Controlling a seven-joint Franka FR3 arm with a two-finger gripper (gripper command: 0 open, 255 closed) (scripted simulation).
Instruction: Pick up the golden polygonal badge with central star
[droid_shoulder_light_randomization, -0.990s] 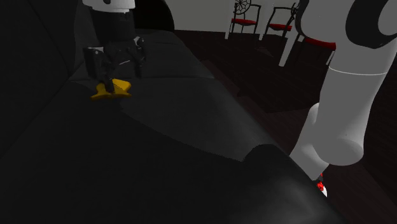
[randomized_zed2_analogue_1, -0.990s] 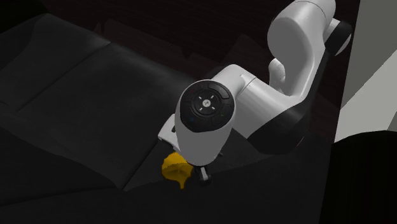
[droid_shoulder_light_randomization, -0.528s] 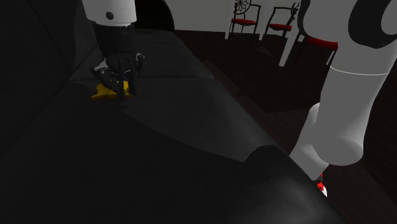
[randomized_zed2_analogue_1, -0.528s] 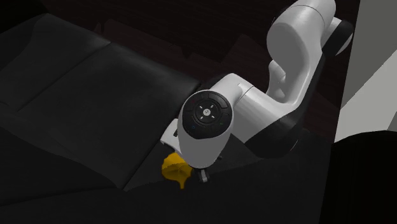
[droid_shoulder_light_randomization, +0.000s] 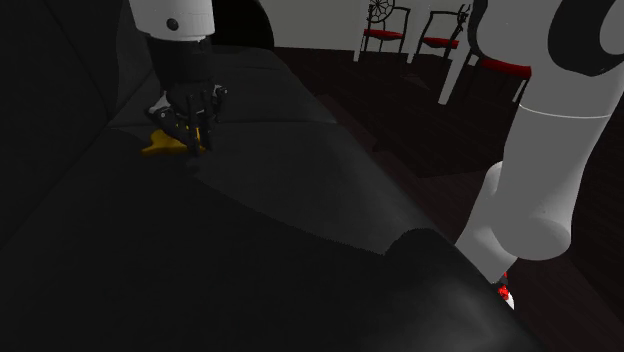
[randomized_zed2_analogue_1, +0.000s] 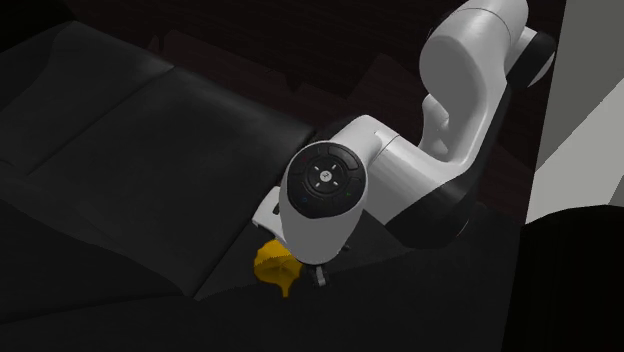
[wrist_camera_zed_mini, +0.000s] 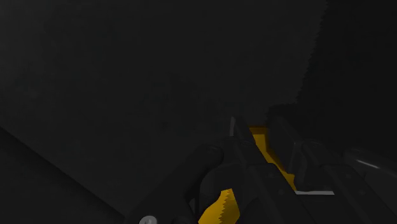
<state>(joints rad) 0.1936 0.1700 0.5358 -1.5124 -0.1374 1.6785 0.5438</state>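
My black fingers, upper left of the frame, pinch the flat golden badge on the dark sofa. I'd lift slowly, straight up, squeezing firmly.

The badge is golden yellow and flat, with pointed edges. It lies on a black cushion beside a seam. One side is clasped between the fingers of the claw, and the rest juts out sideways.
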